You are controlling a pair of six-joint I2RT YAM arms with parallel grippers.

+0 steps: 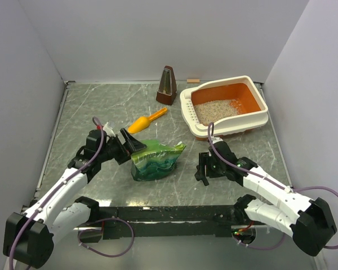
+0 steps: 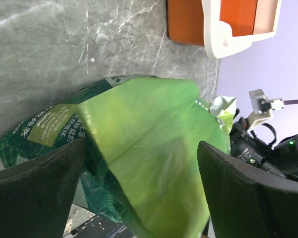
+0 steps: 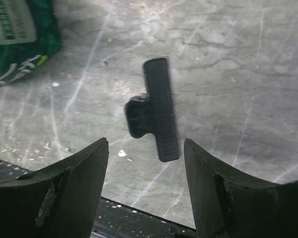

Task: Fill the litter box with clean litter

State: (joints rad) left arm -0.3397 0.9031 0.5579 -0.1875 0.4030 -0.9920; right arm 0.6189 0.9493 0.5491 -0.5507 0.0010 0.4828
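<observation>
The litter box (image 1: 186, 107), cream outside and orange inside, stands at the back right and holds a layer of pale litter (image 1: 215, 109). Its cream rim shows in the left wrist view (image 2: 227, 42). A crinkly green bag (image 1: 155, 160) stands in the middle of the table. My left gripper (image 1: 130, 145) is at the bag's upper left edge. In the left wrist view it (image 2: 141, 144) is open, with the bag's light green fold (image 2: 149, 144) between its wide-apart fingers. My right gripper (image 1: 205, 170) hangs open and empty right of the bag.
An orange scoop (image 1: 146, 121) lies behind the bag. A brown metronome-like object (image 1: 167, 85) and a small wooden block (image 1: 192, 80) stand at the back. A black clip (image 3: 154, 110) lies on the table just beyond my right gripper (image 3: 146, 141). White walls enclose the table.
</observation>
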